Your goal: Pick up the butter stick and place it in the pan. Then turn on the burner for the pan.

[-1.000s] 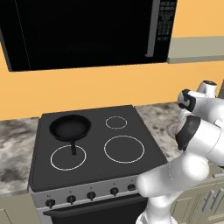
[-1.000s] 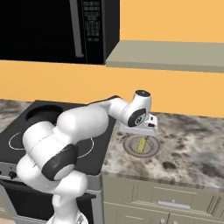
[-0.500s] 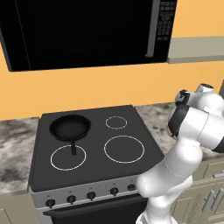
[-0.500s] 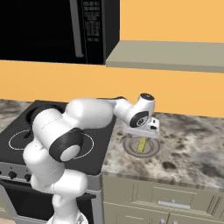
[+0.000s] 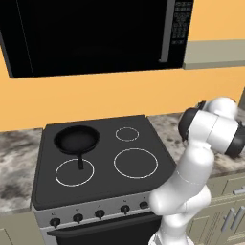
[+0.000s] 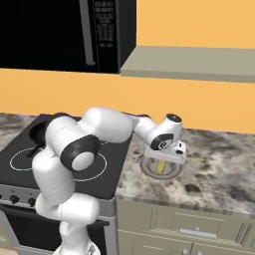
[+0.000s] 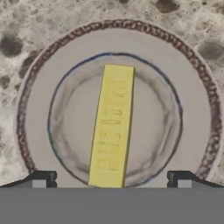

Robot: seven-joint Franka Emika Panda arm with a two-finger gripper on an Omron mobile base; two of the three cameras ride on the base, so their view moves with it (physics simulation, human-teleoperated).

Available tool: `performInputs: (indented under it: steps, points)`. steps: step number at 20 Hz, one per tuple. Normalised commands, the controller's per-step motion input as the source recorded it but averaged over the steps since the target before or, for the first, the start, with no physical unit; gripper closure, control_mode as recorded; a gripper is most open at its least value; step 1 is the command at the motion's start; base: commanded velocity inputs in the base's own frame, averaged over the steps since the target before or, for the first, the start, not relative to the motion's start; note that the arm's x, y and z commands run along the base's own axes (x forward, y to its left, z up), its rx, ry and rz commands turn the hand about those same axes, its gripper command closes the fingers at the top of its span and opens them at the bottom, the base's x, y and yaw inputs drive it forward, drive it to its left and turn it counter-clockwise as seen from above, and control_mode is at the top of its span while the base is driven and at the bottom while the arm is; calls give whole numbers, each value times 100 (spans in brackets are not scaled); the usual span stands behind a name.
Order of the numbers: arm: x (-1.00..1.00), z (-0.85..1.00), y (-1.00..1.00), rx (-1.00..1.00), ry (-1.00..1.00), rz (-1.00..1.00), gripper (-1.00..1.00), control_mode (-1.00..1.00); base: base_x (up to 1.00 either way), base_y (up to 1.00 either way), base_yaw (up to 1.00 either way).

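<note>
Speckled stone counter [image 6: 209, 172] right of centre in the right base view, bearing a grey ringed plate [image 6: 172, 170] with the butter stick [image 6: 160, 167] lying flat on it. Directly above, gripper [image 6: 165, 155] with jaws spread wide, holding nothing. Hand view: butter stick [image 7: 112, 124] lengthwise mid-frame, fingertips [image 7: 43, 178] either side. Far across the left base view, pan [image 5: 76, 139] on stove [image 5: 103, 165], upper-left burner.
</note>
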Motion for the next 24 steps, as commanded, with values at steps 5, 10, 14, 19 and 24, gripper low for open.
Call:
performInputs:
  steps: [5, 10, 14, 19, 24]
  points:
    - [0, -20, 0, 0, 0, 0, -100, -100, 0, 0, 0]
    - [3, -11, 10, 0, 2, 0, -100, -100, 0, 0, 0]
    - [13, -5, 22, 0, 5, 0, -100, -100, 0, 0, 0]
    - [17, -10, 10, 0, 6, 0, -100, -100, 0, 0, 0]
    - [14, -16, 0, 0, 4, 0, -100, -100, 0, 0, 0]
